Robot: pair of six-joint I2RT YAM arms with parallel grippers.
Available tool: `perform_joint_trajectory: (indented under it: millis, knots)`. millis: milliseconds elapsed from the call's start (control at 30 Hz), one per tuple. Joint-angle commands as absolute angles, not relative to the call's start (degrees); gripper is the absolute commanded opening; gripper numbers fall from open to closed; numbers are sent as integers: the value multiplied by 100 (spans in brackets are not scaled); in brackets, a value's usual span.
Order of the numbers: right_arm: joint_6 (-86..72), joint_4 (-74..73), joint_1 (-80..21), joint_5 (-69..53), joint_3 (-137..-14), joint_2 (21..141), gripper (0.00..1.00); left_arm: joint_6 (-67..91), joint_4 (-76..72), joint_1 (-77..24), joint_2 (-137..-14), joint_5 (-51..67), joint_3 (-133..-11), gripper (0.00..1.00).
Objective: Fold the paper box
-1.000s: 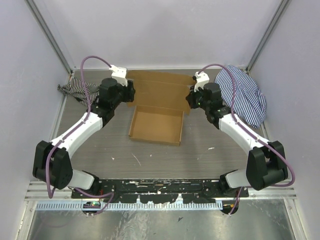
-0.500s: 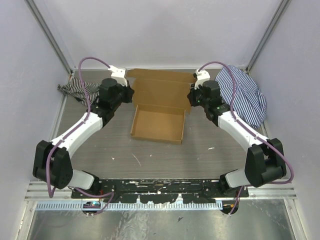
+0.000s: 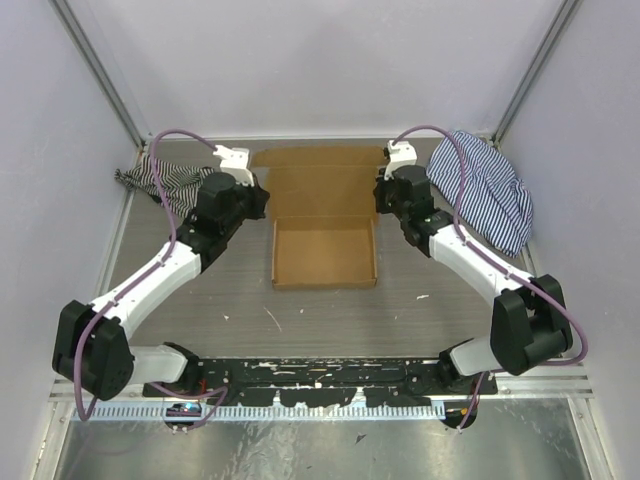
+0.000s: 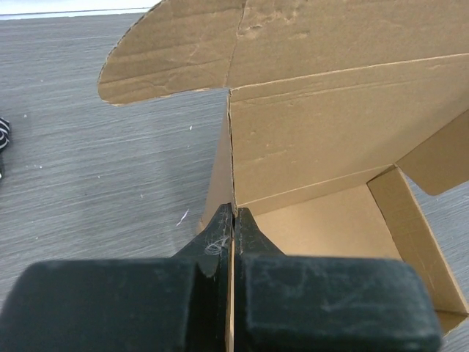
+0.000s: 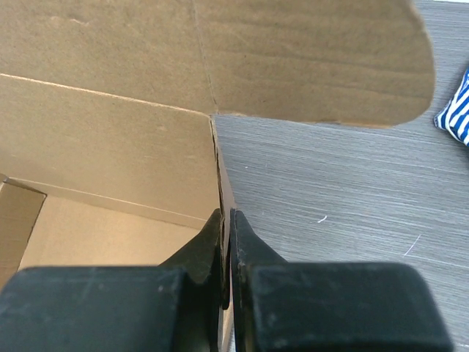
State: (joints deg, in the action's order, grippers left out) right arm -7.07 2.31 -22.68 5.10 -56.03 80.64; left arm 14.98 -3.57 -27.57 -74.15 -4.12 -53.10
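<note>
On my overhead feed, both arms reach out from the near edge of the table. Just past mid-table sits the paper box, square to me, its shallow tray open upward. My left gripper is clamped on the raised lid's left side flap, the cardboard pinched between its fingers. My right gripper bites the right side flap the same way. Between them the lid stands up, and its front panel with the rounded ear flaps extends toward the far side. A striped cloth lies bunched at far left, and a second striped cloth lies at far right, apart from the box.
</note>
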Motion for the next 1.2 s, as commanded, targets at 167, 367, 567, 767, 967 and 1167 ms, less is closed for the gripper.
perform_joint_trajectory:
  millis: [167,367,567,767,967,1167]
  knots:
    - [-1040,806,-2808,1287,-5138,7591,1,1700,-341,-3289,-6802,-795,-4863,0]
    - [-1234,1121,-3031,1683,-4551,7190,1,1809,-299,-3656,-6429,-1197,-4461,0]
    - [-1226,1257,-3409,1999,-3992,6865,1,1921,-210,-4048,-6247,-1564,-4193,0]
    - [-1402,1249,-3625,2292,-3511,6546,2,2063,-141,-4461,-6161,-1934,-3960,0]
    - [-1569,1139,-3723,2358,-3134,6233,2,2169,101,-4822,-5939,-2278,-3688,0]
    - [-1734,949,-3919,2429,-2923,6173,3,2479,417,-5066,-5668,-2489,-3380,3]
